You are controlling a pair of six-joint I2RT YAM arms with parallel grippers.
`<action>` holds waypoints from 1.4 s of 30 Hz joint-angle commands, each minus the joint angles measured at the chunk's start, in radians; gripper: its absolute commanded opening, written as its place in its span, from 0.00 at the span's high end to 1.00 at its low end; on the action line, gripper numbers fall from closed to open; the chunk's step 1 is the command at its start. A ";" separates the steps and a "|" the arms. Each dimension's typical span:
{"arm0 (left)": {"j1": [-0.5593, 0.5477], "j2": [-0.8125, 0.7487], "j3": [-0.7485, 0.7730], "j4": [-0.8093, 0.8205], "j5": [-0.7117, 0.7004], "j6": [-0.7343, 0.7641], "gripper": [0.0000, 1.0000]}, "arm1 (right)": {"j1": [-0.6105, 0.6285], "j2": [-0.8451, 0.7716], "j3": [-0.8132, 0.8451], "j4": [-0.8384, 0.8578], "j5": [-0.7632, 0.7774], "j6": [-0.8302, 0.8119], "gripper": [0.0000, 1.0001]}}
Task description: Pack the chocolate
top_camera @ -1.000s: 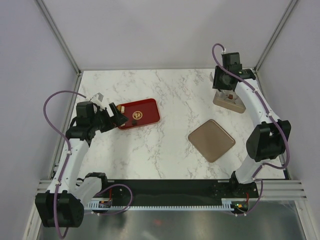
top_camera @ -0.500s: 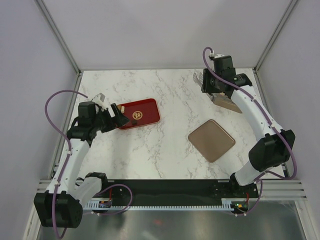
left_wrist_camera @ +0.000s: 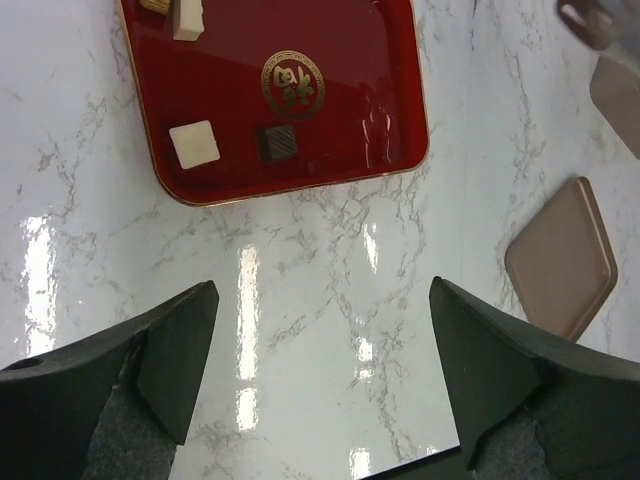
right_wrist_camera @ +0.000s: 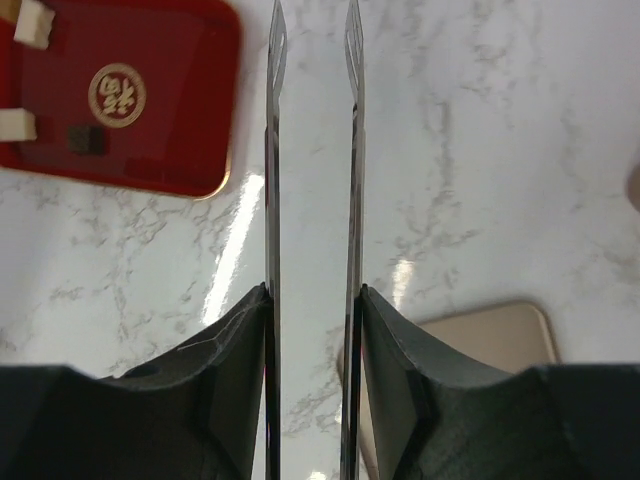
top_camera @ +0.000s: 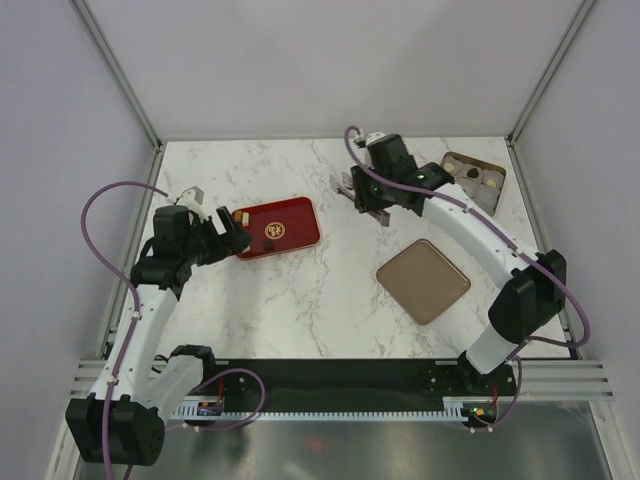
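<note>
Part of the chocolate (left_wrist_camera: 193,144) was seen on a red tray (left_wrist_camera: 400,90) at the left of the table (top_camera: 330,290). A white piece (right_wrist_camera: 15,125) and a dark piece (left_wrist_camera: 277,143) lay side by side below the tray's gold emblem, close but apart. Two more pieces were cut off by the picture's edge at a tray corner. The rest was seen in a compartmented box (top_camera: 475,178) at the far right corner, where the pieces were too small to be counted.

The left pincer (left_wrist_camera: 322,300) was held just off the tray's left end. Its fingers (left_wrist_camera: 170,350) were spread wide and nothing was gripped between them.

The right pincer (right_wrist_camera: 312,40) was held over bare marble between tray and box, nearer the tray. Its thin fingers (right_wrist_camera: 352,150) were set parallel with a narrow gap, through which only marble was seen, and nothing was pinched.

A flat brown lid (top_camera: 423,280) lay alone on the table, right of centre, well apart from tray and box.
</note>
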 commanded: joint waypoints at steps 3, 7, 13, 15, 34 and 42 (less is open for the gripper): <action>0.000 -0.013 0.047 -0.025 -0.125 0.028 0.06 | 0.173 0.133 0.034 0.070 -0.002 -0.007 0.52; 0.000 -0.048 0.055 -0.053 -0.203 0.021 0.06 | 0.265 0.182 0.071 0.084 -0.005 -0.015 0.51; 0.000 -0.067 0.059 -0.062 -0.235 0.004 0.05 | 0.325 0.217 0.049 0.179 -0.088 -0.021 0.50; 0.000 -0.064 0.058 -0.062 -0.228 0.004 0.06 | 0.334 0.236 0.054 0.183 -0.088 -0.032 0.50; 0.002 -0.087 0.052 -0.059 -0.223 0.007 0.05 | 0.392 0.311 0.029 0.259 -0.054 -0.053 0.48; 0.000 -0.090 0.052 -0.057 -0.225 0.013 0.04 | 0.397 0.311 0.005 0.259 -0.054 -0.050 0.48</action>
